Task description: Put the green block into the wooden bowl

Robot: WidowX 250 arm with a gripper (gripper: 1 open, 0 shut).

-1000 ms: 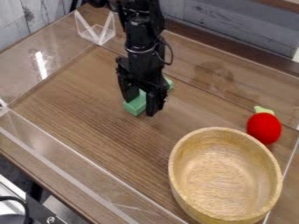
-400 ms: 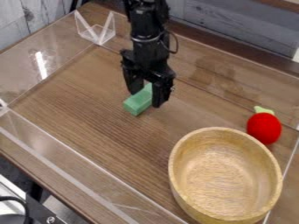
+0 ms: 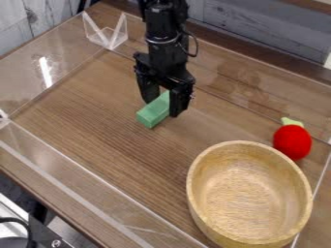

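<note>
In the camera view your hand [image 3: 165, 100] points straight down with its fingers spread wide, holding nothing. The green block [image 3: 154, 112] lies flat on the tabletop [image 3: 91, 126] just beneath the fingertips, up and left of the bowl [image 3: 249, 193] and well apart from it. The red toy [image 3: 293, 140] sits just beside the bowl's upper right rim.

High oblique view over table [image 3: 91, 145]

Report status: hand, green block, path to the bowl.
Hand open, over the green block, no grip. Block on table, not in wooden bowl. Red toy beside bowl, off the path.
</note>
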